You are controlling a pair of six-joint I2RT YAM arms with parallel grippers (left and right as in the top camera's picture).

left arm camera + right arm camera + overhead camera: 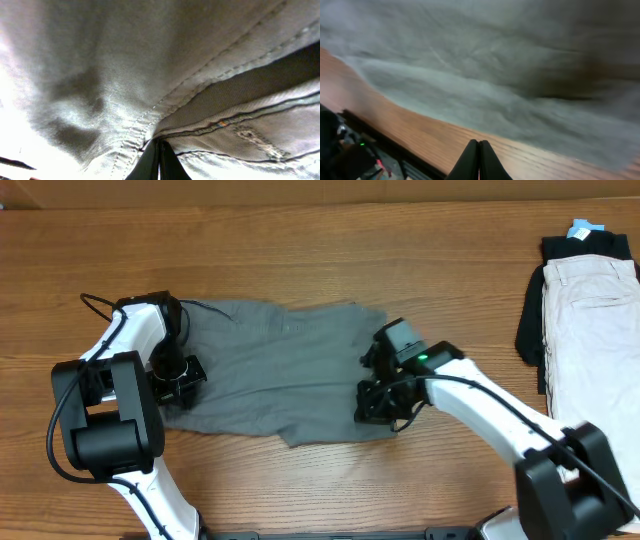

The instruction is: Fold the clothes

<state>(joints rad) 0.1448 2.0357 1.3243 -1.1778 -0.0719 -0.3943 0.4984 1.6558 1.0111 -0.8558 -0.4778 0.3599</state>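
Note:
The grey shorts [280,370] lie spread flat across the middle of the wooden table. My left gripper [180,375] is at their left edge. In the left wrist view its fingers [159,150] are shut on a stitched seam of the shorts [125,75], and the cloth fills the frame close to the camera. My right gripper [385,405] is at the shorts' right edge. In the blurred right wrist view its fingers [479,150] are shut and empty over bare wood, with the shorts [510,65] just beyond the tips.
A pile of beige trousers [590,300] on a black garment [530,330] lies at the far right, with a blue tag [582,228] at its top. The table's front edge [380,135] shows in the right wrist view.

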